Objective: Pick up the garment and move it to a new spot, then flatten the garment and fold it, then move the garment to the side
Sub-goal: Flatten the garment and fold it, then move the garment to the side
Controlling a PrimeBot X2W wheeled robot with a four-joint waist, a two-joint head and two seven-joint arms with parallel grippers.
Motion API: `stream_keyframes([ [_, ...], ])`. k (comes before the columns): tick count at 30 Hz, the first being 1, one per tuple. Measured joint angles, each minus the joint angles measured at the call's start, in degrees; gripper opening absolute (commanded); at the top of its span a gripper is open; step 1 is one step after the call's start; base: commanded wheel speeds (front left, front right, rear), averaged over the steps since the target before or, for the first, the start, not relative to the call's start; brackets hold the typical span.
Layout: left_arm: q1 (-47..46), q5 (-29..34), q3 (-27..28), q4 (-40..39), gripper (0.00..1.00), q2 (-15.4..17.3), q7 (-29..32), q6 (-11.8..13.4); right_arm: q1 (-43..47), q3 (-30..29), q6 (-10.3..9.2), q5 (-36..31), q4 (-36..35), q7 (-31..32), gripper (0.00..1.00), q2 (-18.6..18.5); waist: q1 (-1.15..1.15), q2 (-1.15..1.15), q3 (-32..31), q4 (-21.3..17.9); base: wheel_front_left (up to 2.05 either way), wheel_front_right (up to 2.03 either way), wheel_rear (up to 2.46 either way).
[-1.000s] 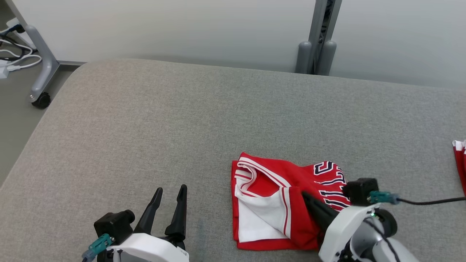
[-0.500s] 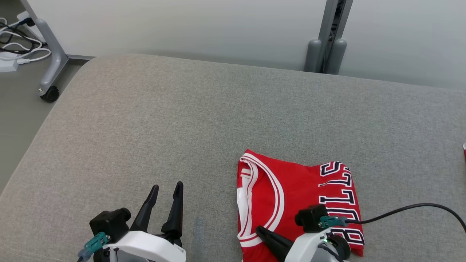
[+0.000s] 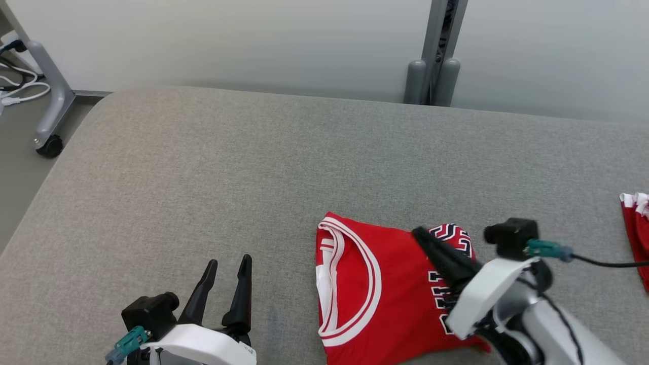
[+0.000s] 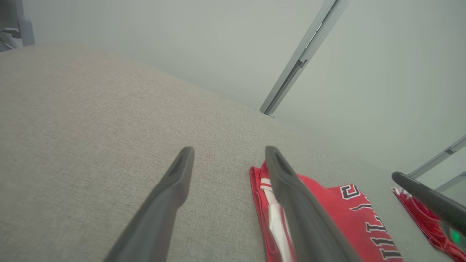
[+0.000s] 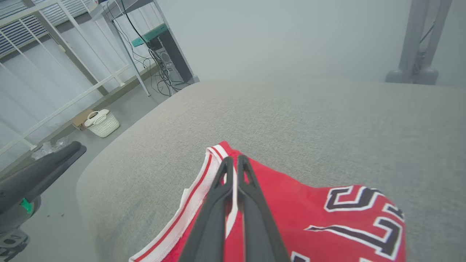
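- The red garment (image 3: 375,289) with white trim and dark lettering lay folded flat on the grey fabric surface (image 3: 203,167), near its front edge and right of the middle.
- The right end effector (image 3: 420,234) was over the garment's lettered part, its two dark fingers drawn narrow with the tips almost touching, pointing toward the collar side.
- The left end effector (image 3: 229,261) was held wide apart above bare surface, just left of the garment and clear of it.
- Another red cloth (image 3: 636,223) lay at the far right, well apart from the garment.
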Motion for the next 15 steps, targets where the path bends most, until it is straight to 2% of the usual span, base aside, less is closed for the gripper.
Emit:
stream_keyframes([
  [1, 0.1, 0.0, 0.0, -0.1, 1.0, 0.0, 0.0, 0.0, 0.0, -1.0, 0.0, -0.5, -0.4, 0.5, 0.2, -0.9, 0.0, 0.0, -0.1, -0.2, 0.0, 0.0, 0.0],
  [3, 0.2, 0.0, -0.1, -0.1, 1.0, 0.1, 0.1, 0.0, 0.1, -3.3, 0.0, -1.3, -1.0, 1.6, 0.4, -2.7, 0.0, 0.0, -0.2, -0.5, 0.0, 0.0, 0.0],
  [5, 0.2, 0.0, -0.2, -0.3, 1.0, 0.2, 0.1, 0.2, 0.6, -5.3, 0.0, -1.9, -1.3, 3.5, 1.0, -4.4, 0.0, 0.0, -0.2, -0.6, 0.0, 0.0, 0.0],
  [10, 0.2, 0.0, -0.5, -0.7, 1.0, 0.4, 0.3, 0.4, 3.0, -9.6, 0.0, -2.3, -1.6, 10.2, 1.0, -6.9, 0.0, 0.0, 0.0, -0.5, 0.0, 0.0, 0.0],
  [15, 0.2, 0.1, -0.6, -0.8, 1.0, 0.7, 0.3, 0.5, 5.2, -13.2, 0.0, -0.7, -1.4, 15.7, 1.0, -7.3, 0.0, 0.0, 0.3, 0.1, 0.0, 0.0, 0.0],
])
